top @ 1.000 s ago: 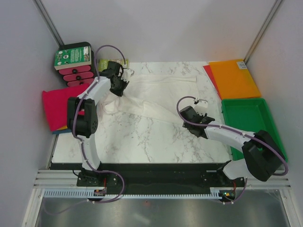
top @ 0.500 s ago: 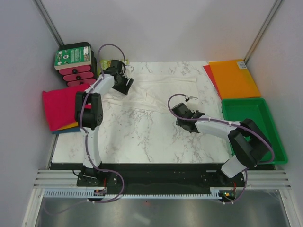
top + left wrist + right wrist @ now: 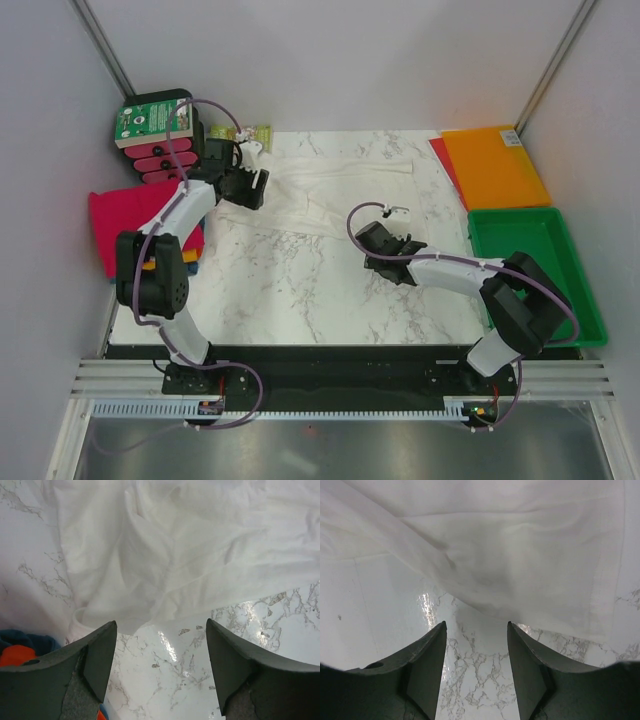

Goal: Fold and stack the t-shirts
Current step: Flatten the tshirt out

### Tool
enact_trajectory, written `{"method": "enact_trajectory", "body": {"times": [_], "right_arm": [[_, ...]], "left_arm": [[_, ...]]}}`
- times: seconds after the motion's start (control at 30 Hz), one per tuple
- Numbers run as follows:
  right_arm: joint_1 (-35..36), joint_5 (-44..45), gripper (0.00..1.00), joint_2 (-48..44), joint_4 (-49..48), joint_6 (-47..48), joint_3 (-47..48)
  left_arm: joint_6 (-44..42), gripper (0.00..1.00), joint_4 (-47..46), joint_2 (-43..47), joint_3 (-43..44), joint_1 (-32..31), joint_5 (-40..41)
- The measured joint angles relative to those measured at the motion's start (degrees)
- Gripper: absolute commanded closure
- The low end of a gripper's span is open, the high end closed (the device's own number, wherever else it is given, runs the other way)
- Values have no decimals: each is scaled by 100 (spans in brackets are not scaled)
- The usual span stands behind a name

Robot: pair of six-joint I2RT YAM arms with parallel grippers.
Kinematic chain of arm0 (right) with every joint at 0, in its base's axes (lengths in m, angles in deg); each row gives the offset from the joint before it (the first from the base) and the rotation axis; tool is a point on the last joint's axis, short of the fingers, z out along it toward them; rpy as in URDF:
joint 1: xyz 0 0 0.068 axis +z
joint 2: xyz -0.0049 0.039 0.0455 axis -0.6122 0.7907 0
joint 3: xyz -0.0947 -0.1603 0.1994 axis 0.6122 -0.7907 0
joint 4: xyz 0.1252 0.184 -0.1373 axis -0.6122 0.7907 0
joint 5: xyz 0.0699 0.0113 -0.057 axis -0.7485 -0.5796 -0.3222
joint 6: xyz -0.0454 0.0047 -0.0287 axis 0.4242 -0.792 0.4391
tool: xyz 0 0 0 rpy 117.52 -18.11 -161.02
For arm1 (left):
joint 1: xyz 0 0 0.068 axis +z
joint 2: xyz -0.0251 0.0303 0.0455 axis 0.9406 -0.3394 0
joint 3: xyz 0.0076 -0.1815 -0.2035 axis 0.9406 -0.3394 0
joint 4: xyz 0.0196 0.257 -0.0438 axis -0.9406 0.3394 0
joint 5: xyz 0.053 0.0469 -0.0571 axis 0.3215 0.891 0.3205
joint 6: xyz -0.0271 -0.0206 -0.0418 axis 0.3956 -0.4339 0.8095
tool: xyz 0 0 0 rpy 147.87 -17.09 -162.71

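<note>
At the far left of the table, the left gripper [image 3: 247,184] hangs with its jaws spread wide and nothing between them; its wrist view shows bare marble in the gap and the crumpled near-left edge of the white t-shirt [image 3: 190,545] just beyond the fingertips [image 3: 102,645]. Just left of that claw, blue [image 3: 25,641] and orange [image 3: 14,656] cloth peep in at the edge of the wrist view; from above they belong to the pile of folded shirts at the left edge of the table, with the magenta-pink one [image 3: 118,222] on top. Nearer the middle, the right gripper [image 3: 364,235] is likewise released, jaws apart and empty, pointing at the near hem of the white t-shirt [image 3: 520,555], which lies flat just ahead of it. The white t-shirt [image 3: 335,188] spreads wrinkled across the far half of the table [image 3: 300,300]. At the far right lies a flat orange sheet [image 3: 492,165]; nearer, a green tray [image 3: 575,300].
</note>
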Motion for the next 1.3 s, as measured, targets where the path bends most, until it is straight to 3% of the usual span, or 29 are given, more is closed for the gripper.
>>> {"method": "enact_trajectory", "body": {"times": [0.1,0.27,0.6,1.3], "right_arm": [[33,0,41,0,-2,-13,-42],[39,7,41,-2,-2,-15,-57],[46,13,41,-9,2,-17,-57],[87,4,41,70,-2,-35,-57]], "left_arm": [[13,35,-111,52,-144,-103,-122],[-63,44,-120,-341,-256,-507,-107],[-74,45,-63,-1449,291,-540,144],[205,37,-245,-1512,579,-378,221]]}}
